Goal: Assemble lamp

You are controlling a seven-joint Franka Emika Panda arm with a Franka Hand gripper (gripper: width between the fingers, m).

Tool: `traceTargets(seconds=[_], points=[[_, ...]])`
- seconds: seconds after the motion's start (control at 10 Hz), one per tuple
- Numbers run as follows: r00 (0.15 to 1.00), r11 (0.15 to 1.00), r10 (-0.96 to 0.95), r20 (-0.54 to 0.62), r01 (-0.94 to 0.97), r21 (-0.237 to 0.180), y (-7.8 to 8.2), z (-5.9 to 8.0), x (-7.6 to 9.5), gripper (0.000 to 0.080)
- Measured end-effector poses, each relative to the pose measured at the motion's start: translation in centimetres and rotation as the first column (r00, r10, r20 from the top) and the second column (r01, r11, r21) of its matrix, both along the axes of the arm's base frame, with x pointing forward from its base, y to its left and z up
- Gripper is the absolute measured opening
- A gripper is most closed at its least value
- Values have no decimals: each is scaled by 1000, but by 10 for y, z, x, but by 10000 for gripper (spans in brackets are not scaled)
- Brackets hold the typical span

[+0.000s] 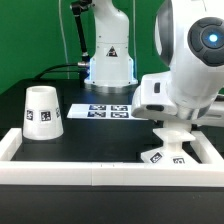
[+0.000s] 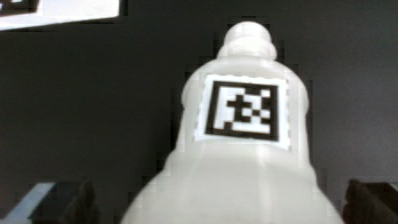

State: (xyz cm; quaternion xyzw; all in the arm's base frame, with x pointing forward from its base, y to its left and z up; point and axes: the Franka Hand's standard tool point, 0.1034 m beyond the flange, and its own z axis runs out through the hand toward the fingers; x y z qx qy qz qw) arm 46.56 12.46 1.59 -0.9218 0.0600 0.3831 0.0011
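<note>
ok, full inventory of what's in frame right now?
shade: 1, white, tagged, standing wide end down on the exterior view's left.
base: 1, white, tagged, under the pincer on the exterior view's right.
marker board: 1, white with black tags, flat at the table's back.
rail frame: 1, white, along the table's front and sides.
table: 1, black.
backdrop: 1, green, behind.
arm: 2, white, one reaching down over the base, one standing at the back.
pincer: 1, dark fingers either side of a tagged white piece, likely the base; open.
</note>
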Motion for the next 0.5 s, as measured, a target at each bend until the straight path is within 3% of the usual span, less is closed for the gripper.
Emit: traceTargets(seconds=[0.4, 0.5], points=[[1000, 1000, -2, 11, 2, -1, 0, -7, -2, 687], [1000, 1000, -2, 11, 2, -1, 0, -7, -2, 573]])
